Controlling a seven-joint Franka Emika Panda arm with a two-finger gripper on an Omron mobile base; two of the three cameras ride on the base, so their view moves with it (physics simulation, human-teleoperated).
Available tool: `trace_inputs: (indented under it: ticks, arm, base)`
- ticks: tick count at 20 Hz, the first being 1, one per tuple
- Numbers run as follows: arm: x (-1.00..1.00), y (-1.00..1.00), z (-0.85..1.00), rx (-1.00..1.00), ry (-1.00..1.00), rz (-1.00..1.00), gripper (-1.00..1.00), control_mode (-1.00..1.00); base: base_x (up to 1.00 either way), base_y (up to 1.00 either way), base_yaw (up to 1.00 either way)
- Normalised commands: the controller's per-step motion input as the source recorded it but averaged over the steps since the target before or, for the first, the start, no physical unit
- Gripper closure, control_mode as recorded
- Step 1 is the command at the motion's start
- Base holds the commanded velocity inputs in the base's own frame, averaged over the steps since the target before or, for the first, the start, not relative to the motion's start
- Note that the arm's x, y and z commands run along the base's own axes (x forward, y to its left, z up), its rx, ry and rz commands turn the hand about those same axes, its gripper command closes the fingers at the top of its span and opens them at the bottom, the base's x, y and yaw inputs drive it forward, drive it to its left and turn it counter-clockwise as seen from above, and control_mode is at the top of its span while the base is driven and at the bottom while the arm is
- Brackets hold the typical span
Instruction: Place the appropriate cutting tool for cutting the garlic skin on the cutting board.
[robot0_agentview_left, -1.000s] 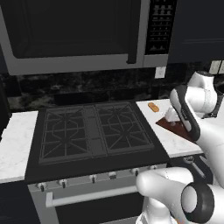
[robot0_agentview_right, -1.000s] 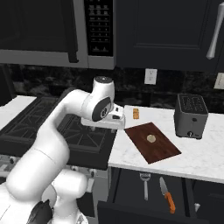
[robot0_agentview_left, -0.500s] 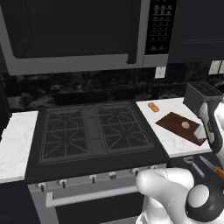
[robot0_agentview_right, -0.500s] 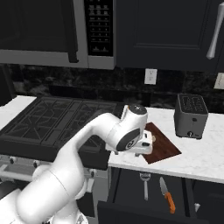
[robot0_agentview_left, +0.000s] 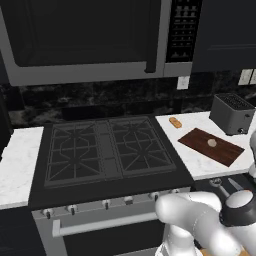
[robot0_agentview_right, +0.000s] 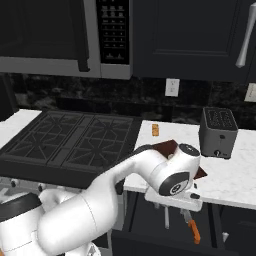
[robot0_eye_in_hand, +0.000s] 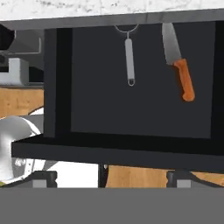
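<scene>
The dark reddish-brown cutting board (robot0_agentview_left: 202, 142) lies on the white counter right of the stove, with the small pale garlic (robot0_agentview_left: 212, 143) on it. In the right base view my arm hides most of the cutting board (robot0_agentview_right: 165, 147). Below the counter an open dark drawer (robot0_eye_in_hand: 131, 109) holds a knife (robot0_eye_in_hand: 179, 65) with an orange handle and a slim metal utensil (robot0_eye_in_hand: 129, 57). The knife (robot0_agentview_right: 192, 228) lies at the drawer's right side. My gripper (robot0_eye_in_hand: 111, 179) hangs open above the drawer's near edge, nothing between its fingertips (robot0_eye_in_hand: 43, 178).
A grey toaster (robot0_agentview_right: 218, 132) stands behind the board at the right. A small orange-brown bread piece (robot0_agentview_left: 175, 122) lies at the back of the counter. The black stove (robot0_agentview_left: 107, 150) sits to the left, under the microwave (robot0_agentview_left: 85, 40).
My arm has swung from above the counter left of the board to the right and down, and the hand now hangs in front of the counter over the open drawer.
</scene>
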Motion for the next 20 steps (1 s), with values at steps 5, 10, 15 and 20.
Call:
trace_inputs:
  ticks: [5, 10, 15, 20]
  arm:
    - [0.00, -0.32, -0.72, 0.00, 0.16, 0.00, -1.00, -1.00]
    - [0.00, -0.18, -0.68, 0.04, 0.03, 0.00, -1.00, -1.00]
    - [0.00, -0.05, -0.77, 0.03, 0.01, 0.00, -1.00, -1.00]
    - [0.01, -0.02, -0.58, 0.02, 0.05, 0.00, -1.00, -1.00]
  base:
    - [0.00, 0.00, 0.00]
    - [0.00, 0.00, 0.00]
    - [0.00, 0.00, 0.00]
    - [0.00, 0.00, 0.00]
